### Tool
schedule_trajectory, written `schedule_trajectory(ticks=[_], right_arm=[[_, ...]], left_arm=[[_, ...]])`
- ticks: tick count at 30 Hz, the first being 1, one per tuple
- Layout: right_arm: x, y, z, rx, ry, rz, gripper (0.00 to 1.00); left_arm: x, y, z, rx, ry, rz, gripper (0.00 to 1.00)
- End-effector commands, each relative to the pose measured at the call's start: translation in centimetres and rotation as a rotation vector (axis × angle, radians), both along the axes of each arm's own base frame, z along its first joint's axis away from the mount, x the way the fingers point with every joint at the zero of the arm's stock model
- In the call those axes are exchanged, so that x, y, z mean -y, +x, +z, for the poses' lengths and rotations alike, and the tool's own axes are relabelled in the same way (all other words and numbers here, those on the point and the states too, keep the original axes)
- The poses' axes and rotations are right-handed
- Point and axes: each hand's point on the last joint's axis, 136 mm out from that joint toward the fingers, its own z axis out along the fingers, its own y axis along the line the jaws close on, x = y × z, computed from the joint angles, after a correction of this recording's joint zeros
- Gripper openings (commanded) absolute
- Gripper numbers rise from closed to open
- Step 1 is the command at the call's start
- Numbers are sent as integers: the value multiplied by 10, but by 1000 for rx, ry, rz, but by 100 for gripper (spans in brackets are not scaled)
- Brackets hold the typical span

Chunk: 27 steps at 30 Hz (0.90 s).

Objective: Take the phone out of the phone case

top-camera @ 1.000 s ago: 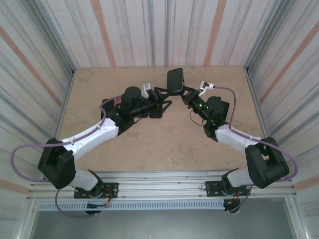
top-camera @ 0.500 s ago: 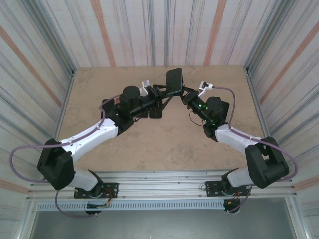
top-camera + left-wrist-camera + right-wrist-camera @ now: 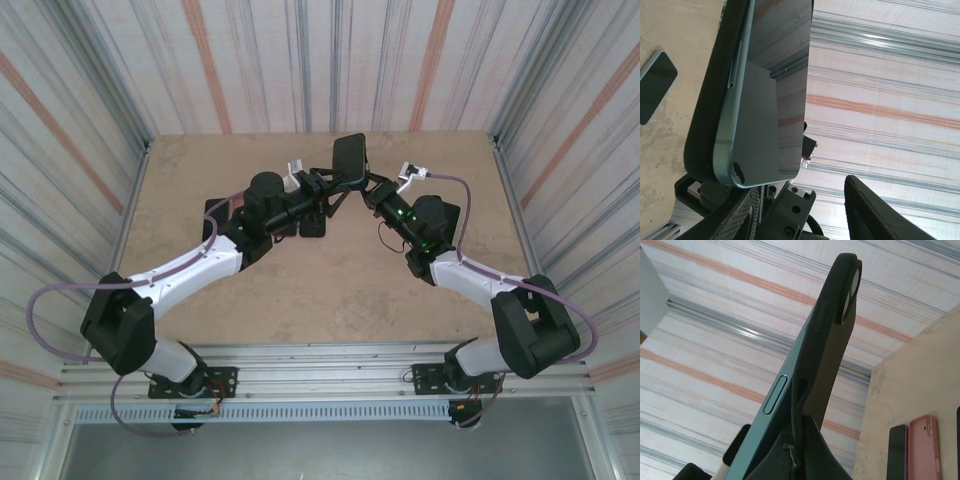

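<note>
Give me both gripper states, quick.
Left gripper: open, with one finger on each side of the phone corner.
Right gripper: closed on the edge of the black case.

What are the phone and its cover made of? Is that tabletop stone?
The phone has a glossy front, likely glass: it mirrors the striped wall. Its green rim has a satin sheen, probably metal. The case is matte black and peels off the phone's edge, so likely soft rubber or silicone. The table looks like mottled beige stone, but could be printed laminate.
</note>
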Motion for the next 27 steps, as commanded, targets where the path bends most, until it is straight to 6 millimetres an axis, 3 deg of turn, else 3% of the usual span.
schedule_trajectory(ticks=[1,18,27], right_arm=[[1,-8,36,127,54,-8,0],[4,-17,35,155,142,-81,0],[3,-19,31,146,146,-93,0]], left_arm=[[1,7,9,21,-30,31,49],[-8,32,24,15,-57,203,41],[-7,33,47,64,-84,206,12]])
